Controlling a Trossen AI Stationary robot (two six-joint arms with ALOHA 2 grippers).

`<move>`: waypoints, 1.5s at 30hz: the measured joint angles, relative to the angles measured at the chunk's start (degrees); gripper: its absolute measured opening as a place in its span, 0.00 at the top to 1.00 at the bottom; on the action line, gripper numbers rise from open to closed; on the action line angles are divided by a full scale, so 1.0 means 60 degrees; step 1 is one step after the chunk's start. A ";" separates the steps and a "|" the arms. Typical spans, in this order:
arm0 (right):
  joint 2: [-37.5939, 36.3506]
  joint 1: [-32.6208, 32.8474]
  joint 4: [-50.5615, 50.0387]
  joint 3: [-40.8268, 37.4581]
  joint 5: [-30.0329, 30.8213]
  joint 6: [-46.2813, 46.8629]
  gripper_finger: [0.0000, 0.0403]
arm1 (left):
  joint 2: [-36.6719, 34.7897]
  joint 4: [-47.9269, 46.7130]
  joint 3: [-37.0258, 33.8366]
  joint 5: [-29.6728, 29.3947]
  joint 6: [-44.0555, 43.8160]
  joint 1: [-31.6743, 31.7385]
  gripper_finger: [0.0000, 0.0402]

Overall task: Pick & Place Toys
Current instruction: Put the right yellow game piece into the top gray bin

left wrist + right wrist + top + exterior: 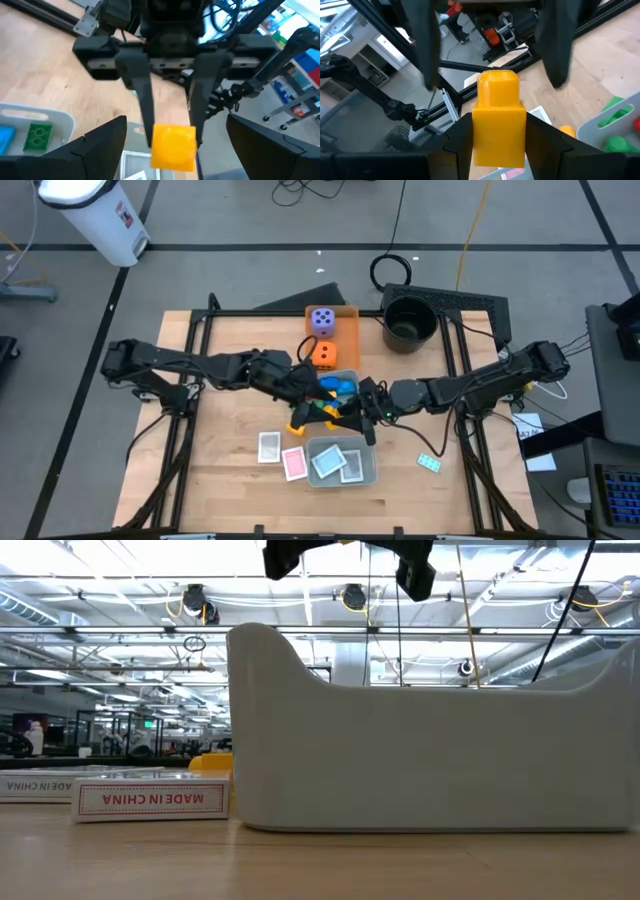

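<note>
A yellow brick (498, 115) hangs in the air above the table's middle (330, 408), with my right gripper (498, 120) shut on it. My left gripper (176, 120) faces it from the table's left, open, its fingers (426, 45) wide of the brick and touching nothing. Both grippers meet beside a grey tray (348, 376) that holds blue, green (37, 136) and red bricks. A purple die (322, 320) and an orange die (324, 354) sit on the flat orange tray (347, 330). Another grey tray (368, 470) holds cards. White (270, 446), pink (293, 464) and teal (430, 463) cards lie on the table. My right gripper pinches the yellow brick by two opposite side faces (476, 142) between its two fingers (142, 100). The fingers come in about level from the table's right. The brick's stud end (498, 77) sticks out past the fingertips toward my left gripper. The brick is lifted clear of the table.
A black pot (410, 320) stands at the table's far right. Another yellow piece (298, 423) lies on the table below the grippers. In the low view a grey tray wall (430, 740) and card boxes (150, 800) stand close in front. Dark frame rails run along both sides.
</note>
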 joint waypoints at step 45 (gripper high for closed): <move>-0.0018 0.0124 0.0489 -0.0004 -0.0587 0.0527 0.52 | 0.0086 0.0315 -0.0004 0.0473 -0.0503 -0.0142 0.72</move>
